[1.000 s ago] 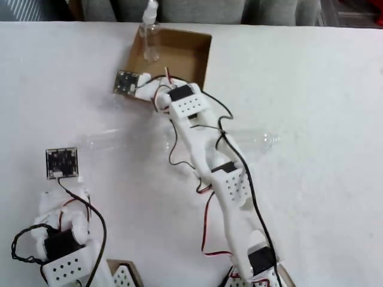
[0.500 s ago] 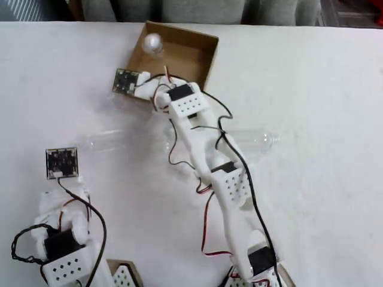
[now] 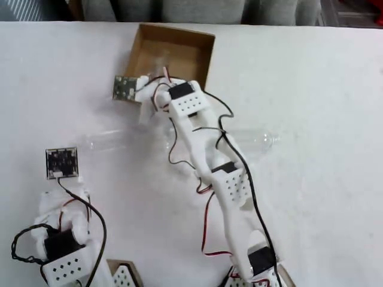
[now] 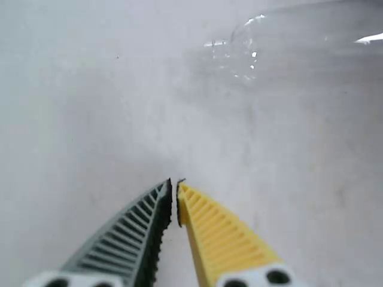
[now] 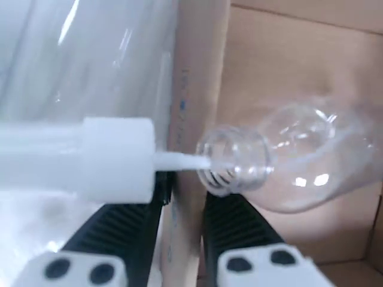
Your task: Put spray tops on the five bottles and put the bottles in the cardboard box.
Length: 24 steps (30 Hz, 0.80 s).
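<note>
The cardboard box sits at the table's far middle. My right gripper is at the box's near left wall, and in the right wrist view that gripper stands with its jaws on either side of the wall, shut on it. Inside the box lies a clear bottle with a bare neck. A white spray top lies in front of it, its thin tube poking into the neck. My left gripper is shut over bare table, a clear bottle lying beyond it.
Two clear bottles lie on the table, one left of the right arm and one right of it. The left arm is at the near left corner. The table's right side is open.
The bottle with the spray top that stood at the box's far left corner tipped over and left that spot. The box shifted and turned slightly. The left arm stayed still.
</note>
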Each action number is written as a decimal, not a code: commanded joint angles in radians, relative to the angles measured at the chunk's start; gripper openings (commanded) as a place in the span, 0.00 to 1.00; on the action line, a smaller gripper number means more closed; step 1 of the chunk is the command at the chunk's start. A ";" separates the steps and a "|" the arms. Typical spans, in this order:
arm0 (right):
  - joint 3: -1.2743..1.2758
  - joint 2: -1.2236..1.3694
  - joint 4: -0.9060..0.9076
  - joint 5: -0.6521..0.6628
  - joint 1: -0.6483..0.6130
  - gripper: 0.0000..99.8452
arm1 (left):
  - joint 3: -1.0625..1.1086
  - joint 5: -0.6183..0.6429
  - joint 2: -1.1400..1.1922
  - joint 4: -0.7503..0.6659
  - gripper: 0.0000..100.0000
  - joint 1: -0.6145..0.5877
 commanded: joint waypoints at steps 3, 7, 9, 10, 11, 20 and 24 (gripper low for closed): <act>-0.032 -0.021 0.064 0.031 -0.004 0.02 | -0.005 -0.009 -0.019 -0.005 0.03 0.012; -0.032 -0.044 0.143 0.086 -0.016 0.02 | -0.005 -0.009 -0.019 -0.005 0.03 0.012; -0.028 -0.059 0.163 0.084 -0.019 0.02 | -0.005 -0.009 -0.019 -0.005 0.03 0.012; -0.026 -0.062 0.170 0.084 -0.019 0.02 | -0.005 -0.009 -0.019 -0.005 0.03 0.012; -0.023 -0.064 0.177 0.083 -0.021 0.02 | -0.005 -0.009 -0.019 -0.005 0.03 0.012; -0.028 -0.070 0.282 0.043 -0.021 0.02 | -0.005 -0.009 -0.019 -0.005 0.03 0.012; -0.032 -0.074 0.326 0.035 -0.022 0.02 | -0.005 -0.011 -0.019 -0.005 0.03 0.012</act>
